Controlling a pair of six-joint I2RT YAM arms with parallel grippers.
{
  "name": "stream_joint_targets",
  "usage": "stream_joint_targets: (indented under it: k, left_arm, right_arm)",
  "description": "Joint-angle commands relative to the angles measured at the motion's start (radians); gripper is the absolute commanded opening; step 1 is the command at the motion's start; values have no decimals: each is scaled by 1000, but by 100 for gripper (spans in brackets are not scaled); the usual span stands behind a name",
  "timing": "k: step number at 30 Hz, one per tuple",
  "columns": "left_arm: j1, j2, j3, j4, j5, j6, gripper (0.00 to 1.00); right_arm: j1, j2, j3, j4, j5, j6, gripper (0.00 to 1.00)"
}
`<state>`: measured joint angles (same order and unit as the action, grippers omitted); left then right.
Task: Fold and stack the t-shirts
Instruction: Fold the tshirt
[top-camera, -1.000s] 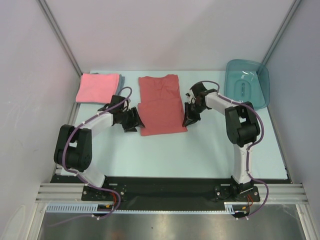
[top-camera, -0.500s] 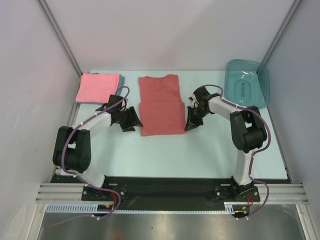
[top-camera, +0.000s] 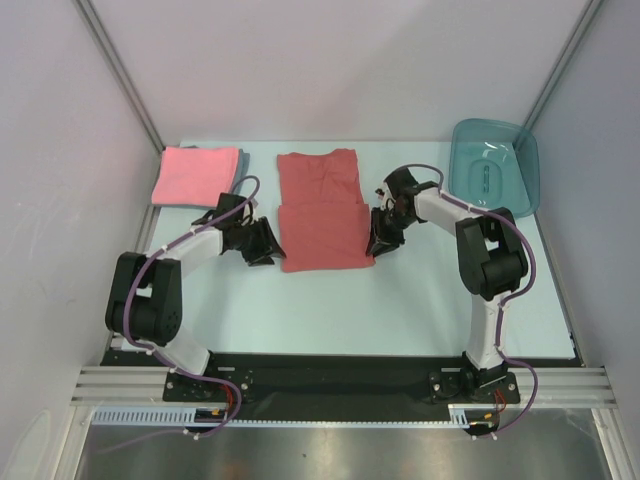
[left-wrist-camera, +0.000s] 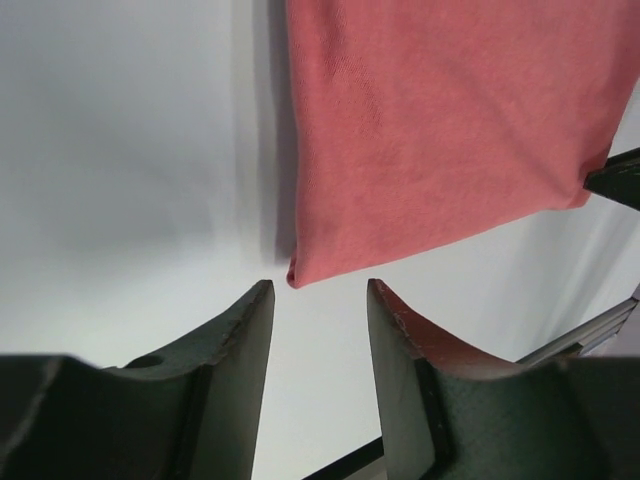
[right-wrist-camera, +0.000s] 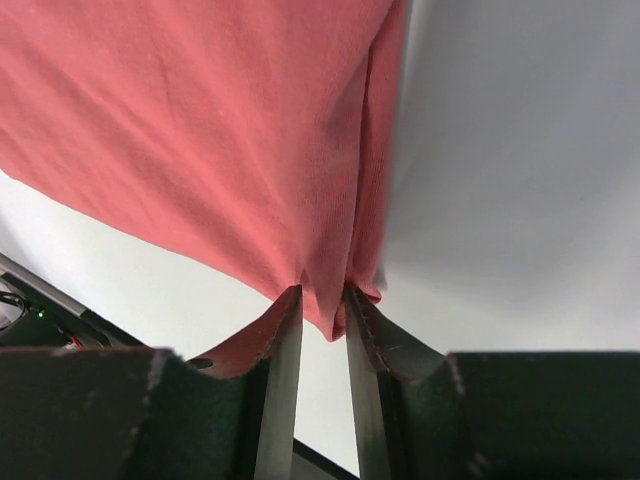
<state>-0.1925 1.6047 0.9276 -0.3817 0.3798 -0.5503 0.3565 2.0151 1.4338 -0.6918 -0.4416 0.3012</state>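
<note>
— The room?
— White walls (top-camera: 350, 70), pale table (top-camera: 400, 300). Three shirts: brick-red t-shirt (top-camera: 320, 210) mid-table, pink t-shirt (top-camera: 195, 177) on grey-blue t-shirt (top-camera: 242, 160) far left. One teal tub (top-camera: 495, 170), far right.
— Claws?
— The left gripper (left-wrist-camera: 320, 300) is spread and empty by the red shirt's corner. The right gripper (right-wrist-camera: 324, 300) is narrowed around the other corner; whether it pinches, I can't tell.

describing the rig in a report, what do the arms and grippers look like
The left arm and right arm: white links between bulky black joint housings, a thin purple cable looped along each. The left gripper and right gripper: dark matte fingers with curved, tapering tips, edges scuffed.
</note>
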Motion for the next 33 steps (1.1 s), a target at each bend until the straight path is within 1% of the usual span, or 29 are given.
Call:
stream_joint_targets:
  k: [1,2,4,9,13,14,17,19,20,21,24,27,29,31,33]
  left_arm:
    - [8,21,14,56,51,1,47]
    - [8,26,13,61,54,-3,44]
    - [8,35,1,75,74,-11,42]
    - [7,44,-30,90,93,-25,41]
    - [5,70,-45,122,126,-42,36]
    - [4,73,-49,122,128,-42,33]
    - [-1,75,-67,119,116,-42,32]
    - [-1,69,-76,109,104,-36,30]
    - [-1,63,-82,104,91,-31,26]
    - [-1,55,-93,109,90,-28,24]
    - [-1,69,-99,104,96,-23,23]
    - [-1,84,-104,112,114,-23,21]
    - [-1,72,-104,99,108,-17,23]
    - [-1,51,-102,80,77,-14,27]
    - [-1,15,-102,66,59,-13,38]
  right_arm:
    - [-5,7,47,-26,18,-20,29]
    - [-8,2,47,-26,18,-20,29]
    - [-14,2,47,-32,12,-19,29]
    - [-16,2,31,-20,-3,-17,30]
    - [-11,23,27,-8,-38,-4,29]
    - [-10,22,22,-3,-42,1,29]
    - [-5,16,8,6,-43,10,29]
    - [-5,2,-4,12,-34,10,31]
    - [-8,-1,-12,12,-29,9,33]
    - [-10,0,-13,9,-22,1,33]
    - [-19,8,-18,3,-31,-4,31]
    - [-19,8,-21,2,-34,-8,31]
    - [-19,-4,-27,6,-26,-5,32]
    - [-19,-16,-44,9,-20,-5,36]
    - [-22,-35,-58,14,-17,-8,43]
